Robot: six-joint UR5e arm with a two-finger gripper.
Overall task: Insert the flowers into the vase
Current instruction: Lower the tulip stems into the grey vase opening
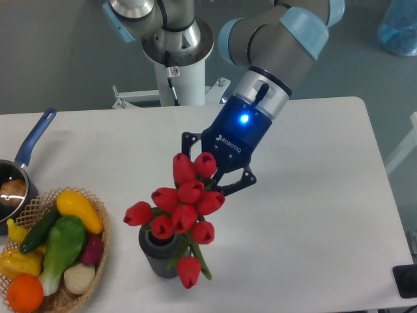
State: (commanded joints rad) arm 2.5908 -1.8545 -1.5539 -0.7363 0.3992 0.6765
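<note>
flowers (184, 207) seemingly upright, over vase (160, 252)

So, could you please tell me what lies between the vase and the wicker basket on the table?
Nothing: in the camera view, only bare white table separates the vase from the basket.
</note>
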